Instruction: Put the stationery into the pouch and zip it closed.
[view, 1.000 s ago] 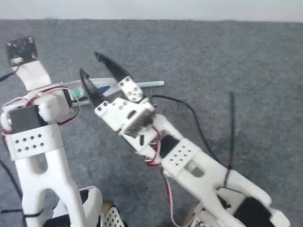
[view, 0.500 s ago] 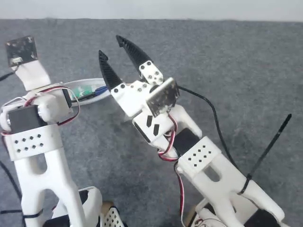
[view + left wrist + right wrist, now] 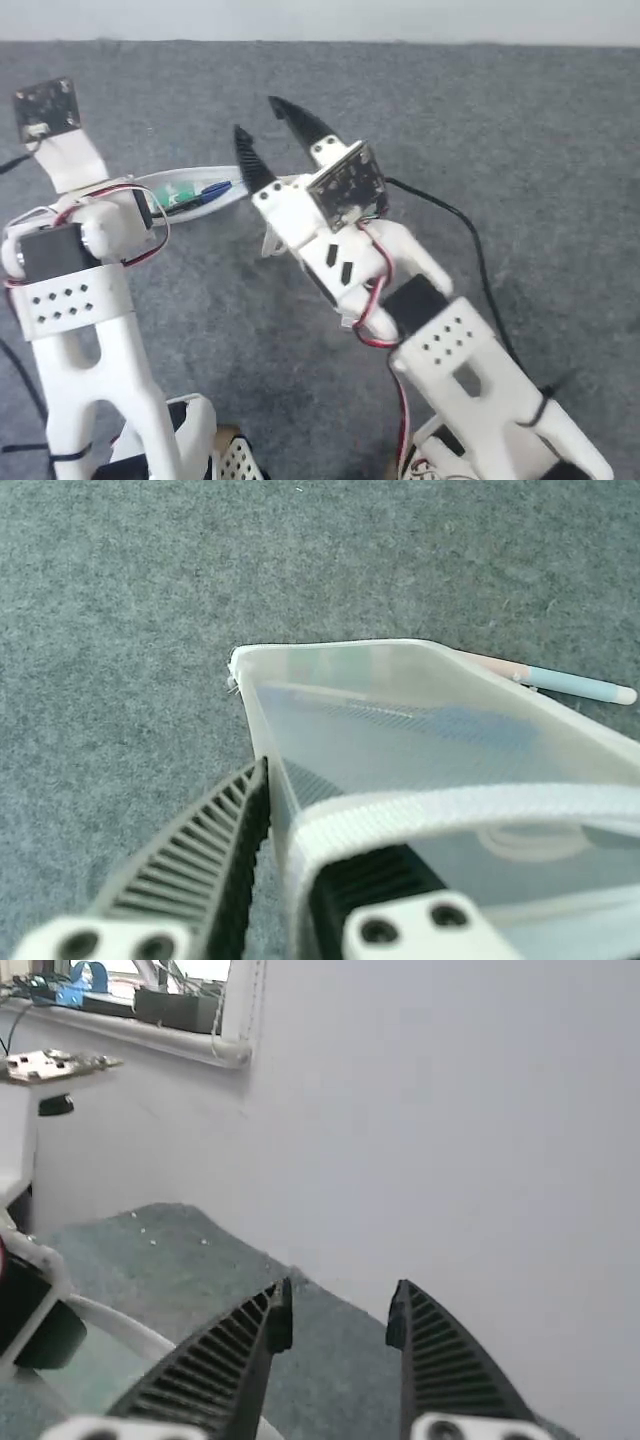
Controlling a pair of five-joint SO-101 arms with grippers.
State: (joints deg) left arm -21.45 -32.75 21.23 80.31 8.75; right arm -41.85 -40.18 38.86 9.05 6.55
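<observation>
Left tool [image 3: 290, 815] is pinching the rim of the pouch [image 3: 400, 730], which is held upright with a pen [image 3: 570, 683] just beside it. Right tool [image 3: 258, 118] is hanging partly open, empty. Pouch is looking thin, floppy and slick, so I am favouring the stiffer zip band.

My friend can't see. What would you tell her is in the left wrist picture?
The left gripper pinches one wall of a see-through pouch between its black ribbed fingers, above grey carpet. A pale blue pen lies on the carpet just past the pouch.
</observation>
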